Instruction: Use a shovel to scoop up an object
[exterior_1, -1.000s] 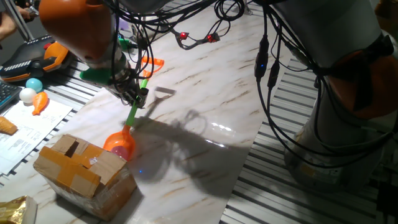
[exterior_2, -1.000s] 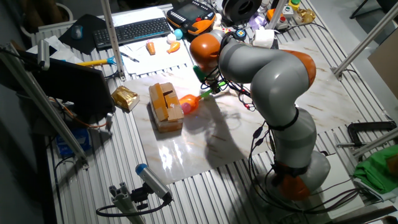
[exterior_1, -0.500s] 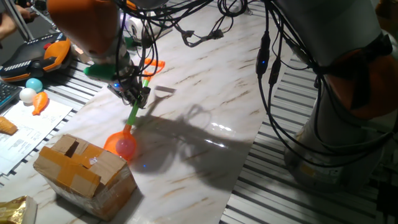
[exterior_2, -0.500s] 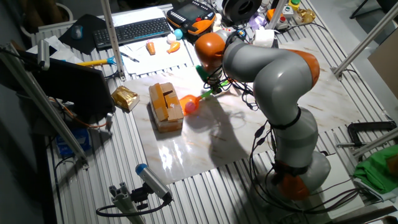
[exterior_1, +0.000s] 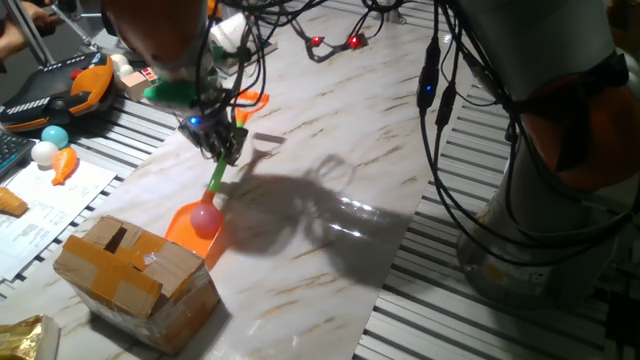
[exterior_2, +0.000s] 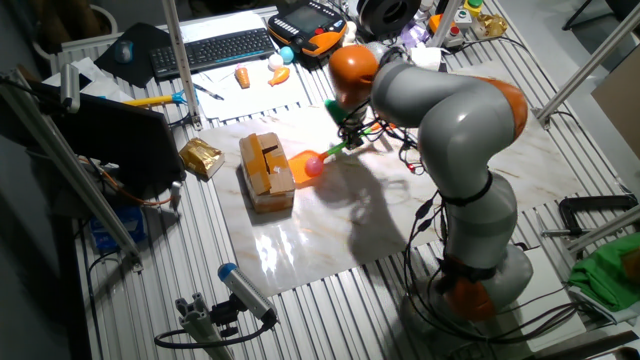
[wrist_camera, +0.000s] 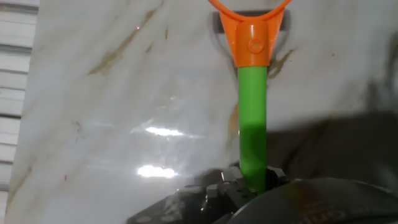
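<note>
The fingers (exterior_1: 226, 146) were clamped on the light green shaft of the shovel (exterior_1: 213, 186), gripping it partway along, with the orange blade slanting down and away from them toward the cardboard box (exterior_1: 130, 268). In the hand view the shaft (wrist_camera: 252, 118) ran straight out from between the fingers to the orange D-shaped end at the top edge, so the tool looked square in the grasp rather than twisted. The pink ball (exterior_1: 206, 218) sat on the blade just below the fingers, and in the other fixed view it (exterior_2: 314, 166) showed as a pink spot at the blade, between the fingers and the box (exterior_2: 265, 172). Whether the blade's front edge touched the marble desk (exterior_1: 330, 150) or was just clear of it could not be told from these views. The step in hand seemed to be carrying the scoop through with the ball seated. To do it well, the blade should probably be tipped so its front edge rises first, cradling the ball toward the shaft, and the lift kept slow and steady, since a smooth round ball would likely roll off a flat or forward-tilted blade. Holding the grip firm mattered too: any spin of the shaft between the fingers would likely spill the ball sideways.
</note>
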